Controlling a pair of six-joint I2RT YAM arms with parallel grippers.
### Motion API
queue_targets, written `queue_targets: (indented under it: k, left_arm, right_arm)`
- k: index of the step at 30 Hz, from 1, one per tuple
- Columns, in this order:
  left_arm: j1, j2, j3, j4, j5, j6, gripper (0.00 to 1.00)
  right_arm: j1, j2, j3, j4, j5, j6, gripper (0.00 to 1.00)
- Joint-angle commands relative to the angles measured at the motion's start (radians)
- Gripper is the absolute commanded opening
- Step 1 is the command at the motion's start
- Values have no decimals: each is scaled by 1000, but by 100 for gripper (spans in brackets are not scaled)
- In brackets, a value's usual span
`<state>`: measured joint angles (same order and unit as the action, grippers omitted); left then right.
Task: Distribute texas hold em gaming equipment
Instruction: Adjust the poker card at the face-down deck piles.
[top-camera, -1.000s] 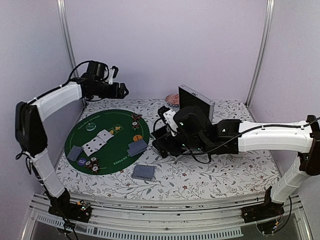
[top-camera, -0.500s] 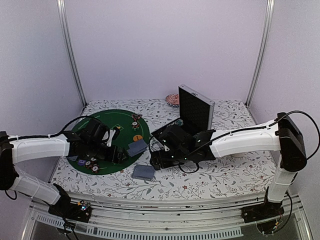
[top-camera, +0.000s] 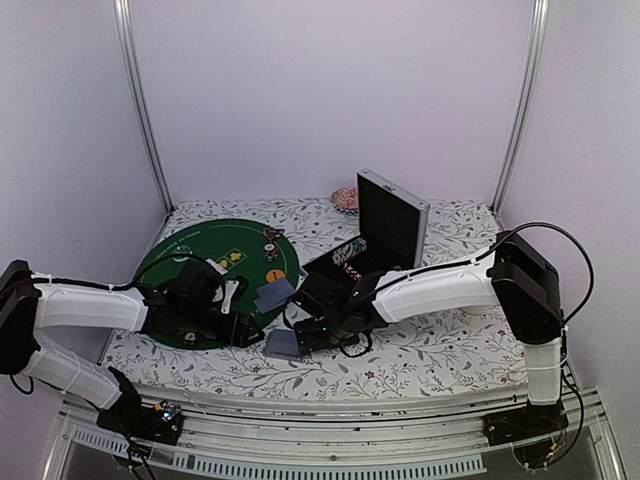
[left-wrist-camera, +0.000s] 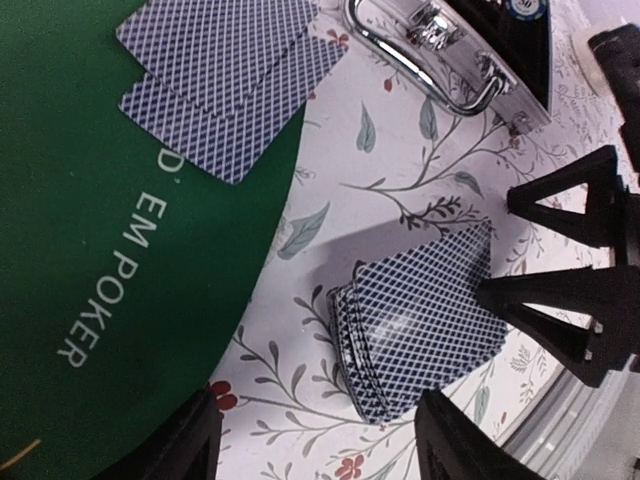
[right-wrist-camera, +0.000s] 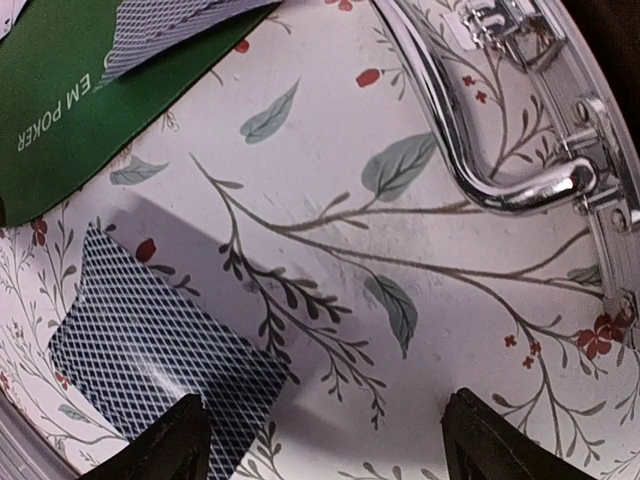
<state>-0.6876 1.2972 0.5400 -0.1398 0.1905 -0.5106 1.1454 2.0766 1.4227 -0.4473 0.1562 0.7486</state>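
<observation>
A face-down deck of playing cards (top-camera: 286, 346) with blue-grey lattice backs lies on the floral cloth beside the green poker mat (top-camera: 175, 262). My left gripper (top-camera: 240, 328) hovers low at the mat's edge, open, with the deck (left-wrist-camera: 420, 320) just ahead of its fingertips (left-wrist-camera: 200, 445). From the other side my right gripper (top-camera: 297, 335) is also open and empty, and the deck (right-wrist-camera: 150, 355) sits by its left fingertip (right-wrist-camera: 180, 445). Two face-down cards (left-wrist-camera: 225, 80) lie on the mat's rim. Striped chips (top-camera: 271, 238) and an orange button (top-camera: 272, 273) rest on the mat farther back.
The open silver case (top-camera: 392, 215) stands behind the right arm, its chrome handle (right-wrist-camera: 500, 150) close to the right gripper. A small pink rounded object (top-camera: 345, 198) sits at the back by the wall. In the left wrist view the right gripper's black fingers (left-wrist-camera: 560, 260) reach in past the deck.
My left arm came down from high at the back left to low over the mat, toward the deck. My right arm moved almost straight down to the deck.
</observation>
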Motion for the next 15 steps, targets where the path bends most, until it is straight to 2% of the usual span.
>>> queue_targets:
  k: [1, 9, 15]
  left_arm:
    - [-25, 60, -20, 105, 38, -12, 67]
    - [-66, 114, -25, 149, 33, -21, 63]
    - [-78, 112, -41, 154, 17, -22, 64]
  right_arm:
    - [7, 71, 72, -63, 43, 12, 81]
    - [29, 67, 53, -160, 130, 42, 76]
    - [40, 36, 18, -143, 122, 40, 75]
